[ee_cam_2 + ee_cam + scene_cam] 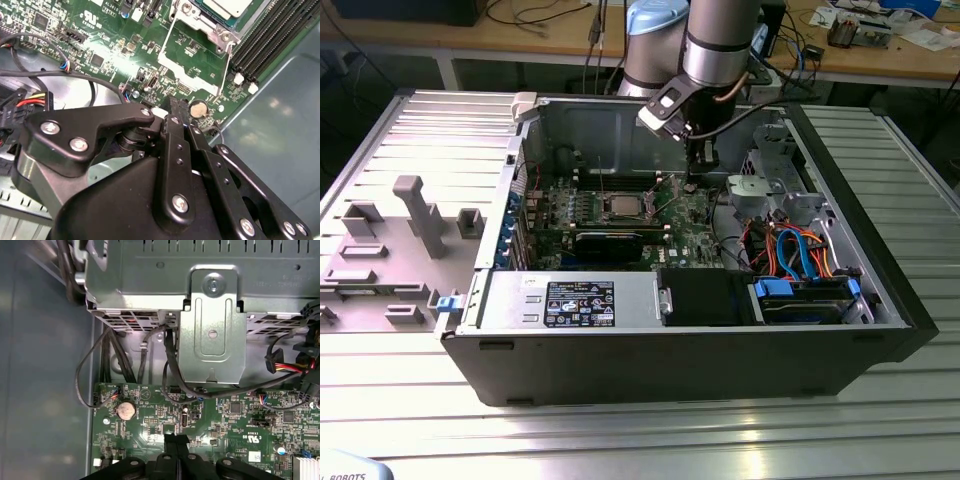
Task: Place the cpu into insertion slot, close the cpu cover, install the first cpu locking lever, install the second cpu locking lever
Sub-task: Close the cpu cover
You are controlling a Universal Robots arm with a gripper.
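Note:
The cpu (623,205) lies silver side up in the insertion slot (623,219) on the green motherboard; the second wrist view shows its corner (227,6) inside the slot's metal rim (216,31). The cpu cover (189,76) is swung open off the slot, and green board shows through its square window. My gripper (698,168) hangs inside the case on the exterior view's right of the slot. It sits low over the board near a coin battery (198,108), apart from the cover. Its fingers (176,439) are shut with nothing between them. A thin locking lever stands raised beside the socket.
Black memory slots (270,30) run beside the socket. A metal drive cage (212,315) with looping black cables (170,370) stands just beyond the gripper. The power supply (570,300) and blue-cabled drives (800,260) fill the case's front. A grey fixture tray (400,240) lies outside the case.

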